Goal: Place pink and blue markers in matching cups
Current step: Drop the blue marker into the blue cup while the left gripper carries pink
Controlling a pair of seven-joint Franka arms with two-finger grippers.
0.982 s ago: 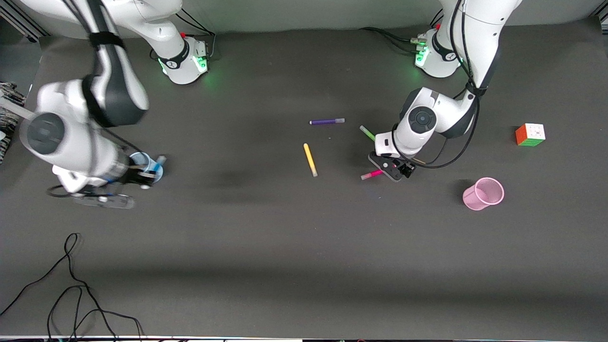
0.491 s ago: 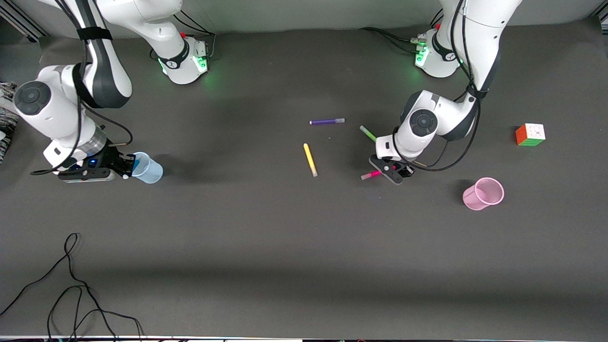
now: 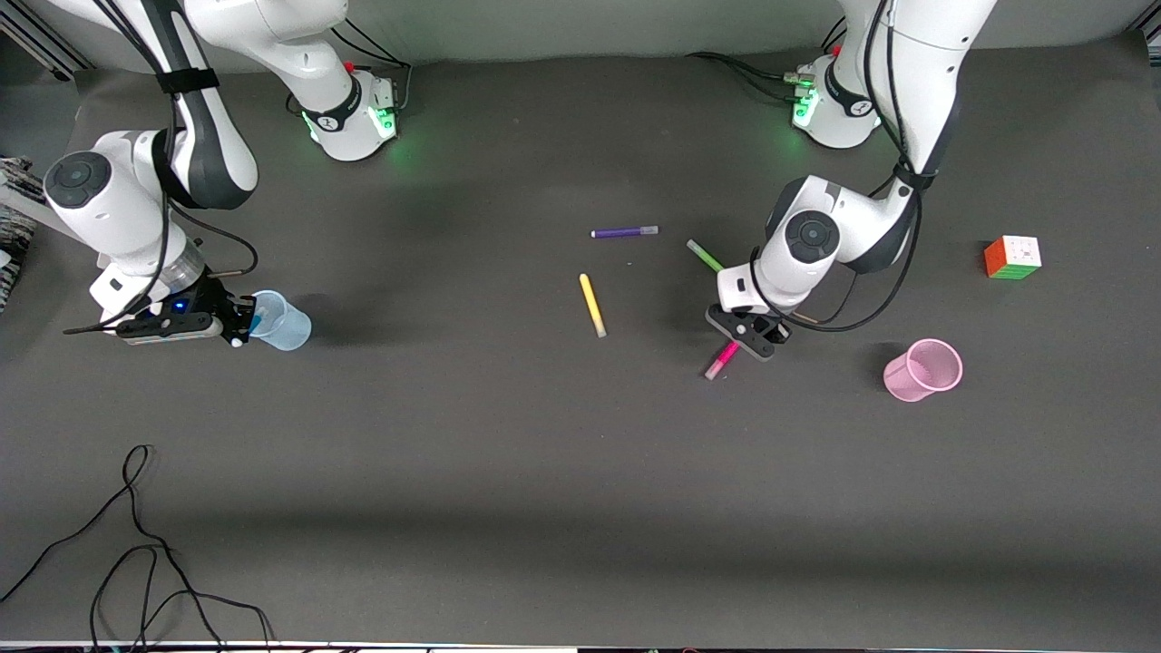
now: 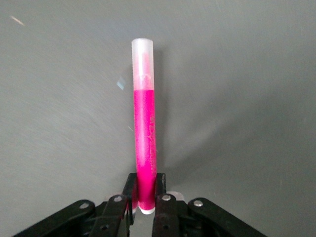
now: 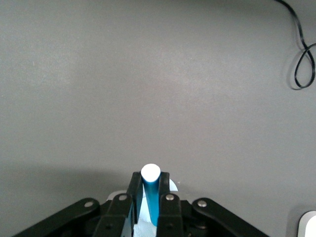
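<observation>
My right gripper (image 3: 241,319) is shut on the blue marker (image 5: 152,197), right at the rim of the pale blue cup (image 3: 283,324) near the right arm's end of the table. In the right wrist view the marker stands between the fingers with the cup (image 5: 173,186) under it. My left gripper (image 3: 747,339) is shut on one end of the pink marker (image 3: 722,361), whose pale cap points toward the front camera. In the left wrist view the marker (image 4: 143,128) sticks out from my gripper (image 4: 144,191). The pink cup (image 3: 923,369) stands upright toward the left arm's end.
A yellow pen (image 3: 592,305), a purple pen (image 3: 624,232) and a green pen (image 3: 704,255) lie mid-table. A colour cube (image 3: 1012,257) sits near the left arm's end. A black cable (image 3: 136,544) lies near the front edge, also in the right wrist view (image 5: 303,54).
My right arm swung back and settled with its gripper at the blue cup's rim. My left gripper turned the pink marker from lying sideways to pointing toward the front camera.
</observation>
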